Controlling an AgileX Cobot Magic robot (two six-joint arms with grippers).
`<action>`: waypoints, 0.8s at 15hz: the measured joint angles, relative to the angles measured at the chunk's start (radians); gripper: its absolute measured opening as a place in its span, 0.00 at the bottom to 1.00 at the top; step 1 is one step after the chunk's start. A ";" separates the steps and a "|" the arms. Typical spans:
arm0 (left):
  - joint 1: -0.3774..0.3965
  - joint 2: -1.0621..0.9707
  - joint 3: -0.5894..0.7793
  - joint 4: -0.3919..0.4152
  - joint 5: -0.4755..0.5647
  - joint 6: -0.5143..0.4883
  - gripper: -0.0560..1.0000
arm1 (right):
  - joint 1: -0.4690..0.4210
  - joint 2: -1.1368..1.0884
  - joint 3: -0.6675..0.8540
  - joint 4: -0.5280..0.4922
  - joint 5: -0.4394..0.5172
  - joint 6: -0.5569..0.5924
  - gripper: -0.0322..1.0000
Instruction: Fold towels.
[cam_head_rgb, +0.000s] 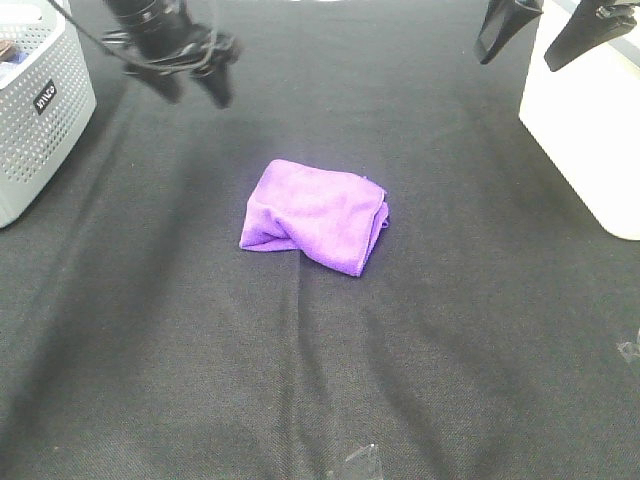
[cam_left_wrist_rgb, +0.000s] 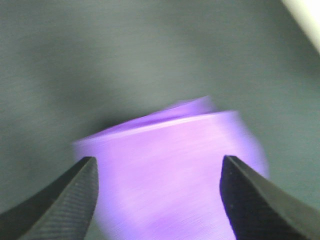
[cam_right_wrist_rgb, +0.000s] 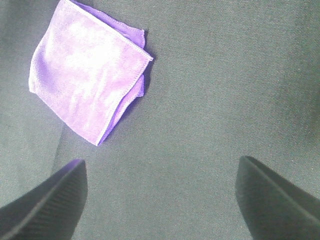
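The bright purple soft microfibre towel (cam_head_rgb: 315, 214) lies folded into a compact, several-layered bundle near the middle of the black woven cloth table cover (cam_head_rgb: 320, 380), somewhat rumpled on its near-left corner, with the stacked layer edges showing along its right side. In the right wrist view the same towel (cam_right_wrist_rgb: 87, 92) shows a stitched hem and lower layers peeking out beneath the top fold. Nothing touches it. The left gripper (cam_head_rgb: 190, 85) hangs above the cover at the upper left of the overhead view, well apart from the towel, its two black fingers standing apart with nothing between them; the left wrist view, which is blurred, shows the towel (cam_left_wrist_rgb: 175, 170) below and beyond the ribbed fingertips (cam_left_wrist_rgb: 70, 200), which are clearly separated. The right gripper (cam_head_rgb: 540, 30) sits at the upper right edge of the overhead view, its fingers widely spread and empty; its wrist view shows the bare cover between the two dark pads (cam_right_wrist_rgb: 50, 205). A white perforated plastic basket (cam_head_rgb: 40, 110) stands at the left edge of the table, and a plain white rectangular bin (cam_head_rgb: 585, 120) at the right edge, both well clear of the towel.
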 joint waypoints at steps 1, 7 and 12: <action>0.000 -0.001 0.000 0.049 0.002 -0.021 0.67 | 0.000 0.000 0.000 -0.001 0.000 0.001 0.79; 0.072 -0.150 0.000 0.103 0.009 -0.070 0.76 | -0.001 -0.065 0.011 -0.132 0.001 0.069 0.79; 0.276 -0.484 0.217 -0.019 0.006 0.006 0.77 | -0.001 -0.375 0.170 -0.170 -0.003 0.116 0.79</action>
